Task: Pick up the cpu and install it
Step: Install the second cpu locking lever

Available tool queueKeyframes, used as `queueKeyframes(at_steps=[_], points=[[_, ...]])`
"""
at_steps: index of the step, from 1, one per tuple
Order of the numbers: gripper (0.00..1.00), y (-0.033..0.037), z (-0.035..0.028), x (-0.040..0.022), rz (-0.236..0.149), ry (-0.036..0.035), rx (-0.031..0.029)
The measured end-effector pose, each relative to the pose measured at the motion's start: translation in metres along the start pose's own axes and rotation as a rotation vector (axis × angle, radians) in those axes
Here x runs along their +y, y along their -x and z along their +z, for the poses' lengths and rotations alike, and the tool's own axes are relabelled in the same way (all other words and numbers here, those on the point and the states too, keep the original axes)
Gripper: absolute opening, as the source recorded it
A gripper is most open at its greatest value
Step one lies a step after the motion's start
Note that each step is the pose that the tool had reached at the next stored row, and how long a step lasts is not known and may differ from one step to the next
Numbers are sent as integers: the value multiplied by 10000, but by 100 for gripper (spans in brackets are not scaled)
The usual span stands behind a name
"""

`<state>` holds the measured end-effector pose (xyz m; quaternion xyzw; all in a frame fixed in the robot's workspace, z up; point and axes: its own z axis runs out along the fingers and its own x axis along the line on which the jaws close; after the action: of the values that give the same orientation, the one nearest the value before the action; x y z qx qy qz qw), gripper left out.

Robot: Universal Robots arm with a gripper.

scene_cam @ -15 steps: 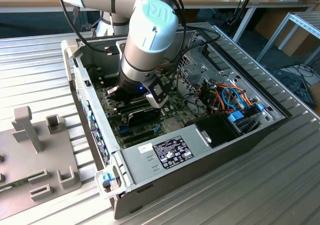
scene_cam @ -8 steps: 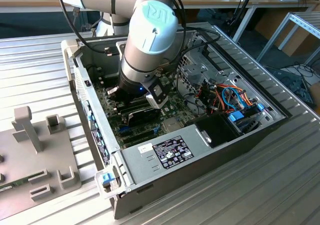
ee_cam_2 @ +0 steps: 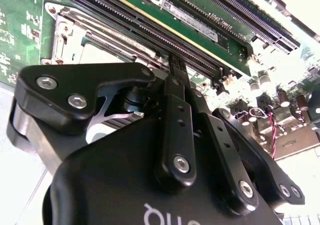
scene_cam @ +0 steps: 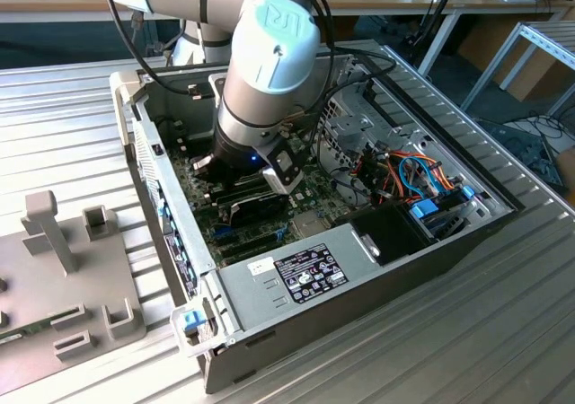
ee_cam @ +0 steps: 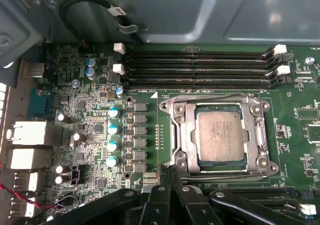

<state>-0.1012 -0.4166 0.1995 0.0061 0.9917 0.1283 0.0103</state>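
Observation:
The cpu (ee_cam: pixel 219 136), a small square chip with a dull silver top, lies flat inside the metal socket frame (ee_cam: pixel 176 130) on the green motherboard (ee_cam: pixel 95 110). My gripper (ee_cam: pixel 169 171) hangs just beside the socket's edge, a short way off the cpu, with its black fingers pressed together and nothing between them. In the second wrist view the gripper (ee_cam_2: pixel 175 65) points down at the board next to the socket frame (ee_cam_2: pixel 70 25). In the exterior view the arm's wrist (scene_cam: pixel 269 72) reaches down into the open computer case (scene_cam: pixel 359 260), hiding the socket.
Long black memory slots (ee_cam: pixel 200 67) run along the far side of the socket, and a row of capacitors (ee_cam: pixel 113 130) stands on its other side. The power supply (scene_cam: pixel 296 269) and coloured cables (scene_cam: pixel 413 175) crowd the case. A grey fixture (scene_cam: pixel 63 269) lies at the exterior view's left.

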Motion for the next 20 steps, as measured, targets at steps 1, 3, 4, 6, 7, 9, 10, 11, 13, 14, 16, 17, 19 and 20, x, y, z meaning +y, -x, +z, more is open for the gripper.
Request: queueKeyframes(at_steps=[1,3,4,6,7,9,10,11,13,14,16,17,19,20], points=[[11,0,-1,-1,-1,-17,1],[11,0,0,1,-2,-62,-1],[11,-1,-1,1,-1,-121,-1],[11,0,-1,1,-10,-446,-2],[11,1,2,1,-13,-560,-6],[11,1,0,2,-15,-621,-5],[11,0,0,4,-14,-628,-5],[11,0,0,6,-14,-633,-5],[11,0,-2,12,-15,-640,-4],[11,0,-6,18,-14,-642,-5],[11,0,-17,29,-14,-639,-7],[11,1,-30,38,-13,-644,-8],[11,1,-44,49,-12,-650,-7],[11,1,-44,53,-11,-649,-6]])
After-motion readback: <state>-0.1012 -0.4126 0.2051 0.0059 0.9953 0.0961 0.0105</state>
